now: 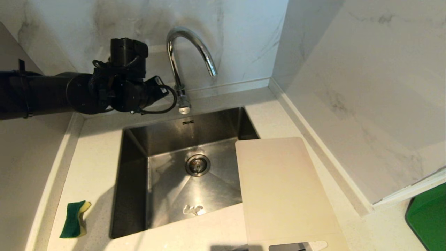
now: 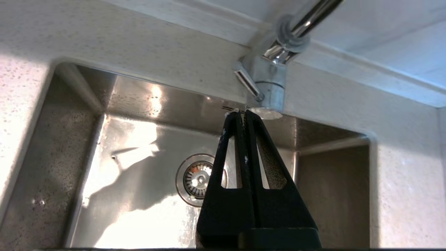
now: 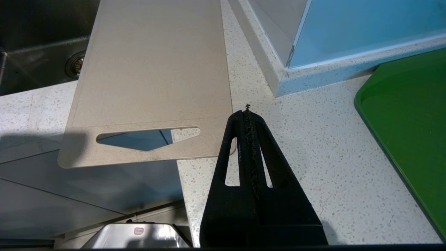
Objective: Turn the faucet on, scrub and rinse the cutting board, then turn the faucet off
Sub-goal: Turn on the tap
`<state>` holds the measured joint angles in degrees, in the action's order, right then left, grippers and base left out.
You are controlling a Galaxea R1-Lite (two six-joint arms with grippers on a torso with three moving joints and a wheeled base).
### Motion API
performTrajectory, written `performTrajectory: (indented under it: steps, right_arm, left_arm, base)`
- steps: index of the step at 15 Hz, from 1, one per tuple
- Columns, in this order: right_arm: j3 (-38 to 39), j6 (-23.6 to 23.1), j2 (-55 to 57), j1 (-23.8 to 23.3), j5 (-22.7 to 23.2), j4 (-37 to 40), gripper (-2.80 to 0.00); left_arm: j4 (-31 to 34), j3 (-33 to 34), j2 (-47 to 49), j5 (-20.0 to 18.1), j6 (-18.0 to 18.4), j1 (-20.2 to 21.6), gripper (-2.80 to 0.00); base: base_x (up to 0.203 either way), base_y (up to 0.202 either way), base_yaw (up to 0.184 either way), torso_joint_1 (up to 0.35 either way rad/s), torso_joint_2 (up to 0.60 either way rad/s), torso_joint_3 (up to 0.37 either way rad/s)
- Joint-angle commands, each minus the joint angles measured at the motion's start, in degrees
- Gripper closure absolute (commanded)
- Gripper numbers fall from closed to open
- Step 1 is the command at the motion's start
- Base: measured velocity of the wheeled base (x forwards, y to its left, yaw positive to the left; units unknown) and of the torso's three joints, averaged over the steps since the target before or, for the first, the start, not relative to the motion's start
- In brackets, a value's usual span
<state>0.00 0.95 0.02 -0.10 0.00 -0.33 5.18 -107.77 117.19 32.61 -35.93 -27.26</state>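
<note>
Barely begun: no water running from faucet (image 1: 181, 66), cutting board (image 1: 282, 188) dry-looking over sink (image 1: 134, 174) edge, sponge (image 1: 74, 219) untouched on tabletop (image 1: 94, 157). Left end effector (image 2: 240, 113) pinched shut and empty, apparently just short of lever (image 2: 248, 83); right end effector (image 3: 247, 111) likewise shut, empty.

It's a kitchen: steel sink (image 1: 181, 174), chrome faucet (image 1: 188, 52), speckled worktop (image 1: 94, 167), marble-look walls (image 1: 366, 87), sponge (image 1: 74, 219).

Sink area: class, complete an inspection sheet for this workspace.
Surface: pale speckled counter around a steel sink.
Job's things: faucet, no water seen; cutting board overhangs the sink's right edge.
Clutter: sponge left of the sink; green tray at far right.
Grippers: left gripper shut, near the faucet's lever; right gripper shut above the counter.
Cables: black cable loops off the left wrist.
Surroundings: marble walls.
</note>
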Motion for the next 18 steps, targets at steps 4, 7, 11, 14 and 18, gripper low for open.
performTrajectory:
  steps: [4, 7, 11, 14, 18]
  right_arm:
    - [0.0, 0.0, 0.0, 0.0, 0.0, 0.0, 0.0]
    - [0.0, 0.0, 0.0, 0.0, 0.0, 0.0, 0.0]
    - [0.0, 0.0, 0.0, 0.0, 0.0, 0.0, 0.0]
    - [0.0, 0.0, 0.0, 0.0, 0.0, 0.0, 0.0]
    - [0.0, 0.0, 0.0, 0.0, 0.0, 0.0, 0.0]
  left_arm:
    - [0.0, -3.2, 4.1, 3.1, -1.3, -0.1, -2.8]
    - [-1.1, -3.2, 5.1, 3.4, -1.5, -0.1, -2.8]
    - [-6.3, -3.6, 7.2, 5.0, -3.1, -0.2, -2.8]
    - [-11.7, -4.1, 10.5, 12.0, -3.4, -0.7, -2.8]
    - [-16.4, -4.6, 14.6, 18.1, -3.3, -0.9, -2.8]
  base:
    - [0.0, 0.0, 0.0, 0.0, 0.0, 0.0]
    - [0.0, 0.0, 0.0, 0.0, 0.0, 0.0]
    - [0.0, 0.0, 0.0, 0.0, 0.0, 0.0]
    - [0.0, 0.0, 0.0, 0.0, 0.0, 0.0]
    - [0.0, 0.0, 0.0, 0.0, 0.0, 0.0]
